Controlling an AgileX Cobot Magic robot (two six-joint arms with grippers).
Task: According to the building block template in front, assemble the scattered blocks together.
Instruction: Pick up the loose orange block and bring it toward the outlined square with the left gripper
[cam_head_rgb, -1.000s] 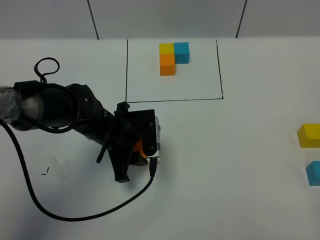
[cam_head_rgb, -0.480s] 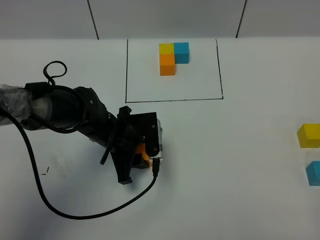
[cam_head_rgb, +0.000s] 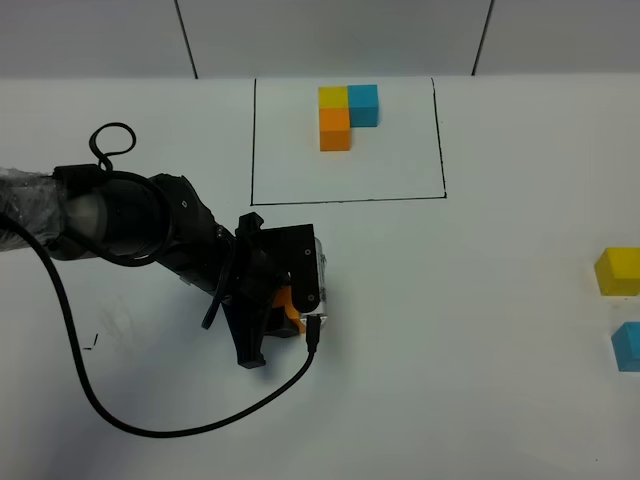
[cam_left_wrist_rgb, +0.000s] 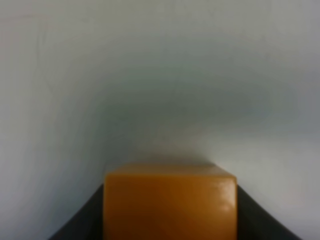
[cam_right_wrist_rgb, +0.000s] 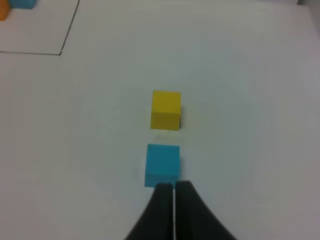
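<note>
The building block template (cam_head_rgb: 345, 112) is a yellow, light blue and orange L inside a thin black rectangle at the back of the table. My left gripper (cam_head_rgb: 289, 310) is low over the table, left of centre, shut on the scattered orange cube (cam_left_wrist_rgb: 170, 202); dark fingers flank it in the left wrist view. The scattered yellow cube (cam_head_rgb: 618, 271) and light blue cube (cam_head_rgb: 627, 346) sit apart at the far right edge. In the right wrist view my right gripper (cam_right_wrist_rgb: 173, 189) is shut and empty, just in front of the blue cube (cam_right_wrist_rgb: 162, 164), with the yellow cube (cam_right_wrist_rgb: 166, 110) beyond it.
A black cable (cam_head_rgb: 150, 425) loops from the left arm across the table front. The white table (cam_head_rgb: 470, 320) lies between the left gripper and the right cubes. The right arm is out of the exterior view.
The left arm with the orange cube shifted slightly down and to the right early on, then held still. The cubes on the right have not moved.
</note>
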